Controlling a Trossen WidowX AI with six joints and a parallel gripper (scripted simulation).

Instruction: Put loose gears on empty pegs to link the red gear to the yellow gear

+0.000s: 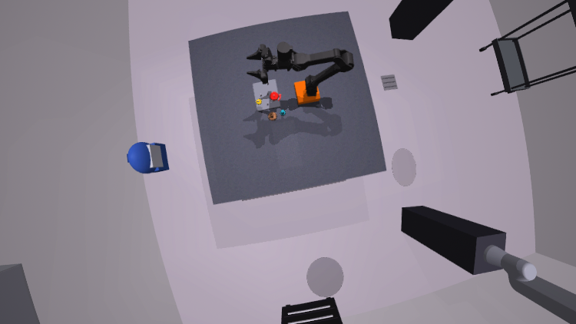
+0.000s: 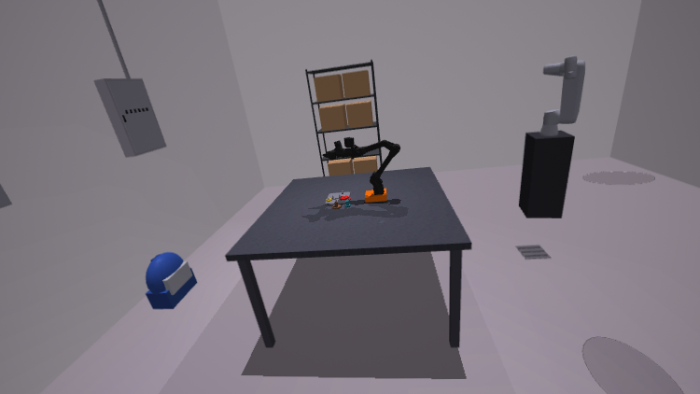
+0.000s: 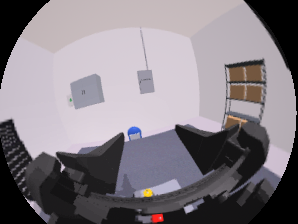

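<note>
Beneath pale walls, dark square table (image 1: 249, 169) (image 2: 352, 230) (image 3: 160, 155); on it, grey board (image 1: 259, 89) (image 2: 332, 195) (image 3: 171, 186) bearing red gear (image 1: 274, 95) (image 2: 344, 198) (image 3: 157, 218) and yellow gear (image 1: 260, 101) (image 2: 329, 200) (image 3: 148, 192); gripper (image 1: 248, 65) (image 2: 327, 155) (image 3: 150, 131) raised, jaws spread; near board, loose brown gear (image 1: 273, 116) (image 2: 336, 205), then smaller teal gear (image 1: 283, 112) (image 2: 347, 204).

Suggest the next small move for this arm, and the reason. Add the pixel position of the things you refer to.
Probably swing the open pincer (image 1: 248, 65) (image 2: 325, 155) (image 3: 150, 131) over the teal gear (image 1: 283, 112) (image 2: 347, 204): it holds nothing, and that gear stands loose on the table (image 1: 322, 153) (image 2: 352, 230) (image 3: 155, 155), off the grey board (image 1: 259, 86) (image 2: 332, 195) (image 3: 170, 187).
</note>
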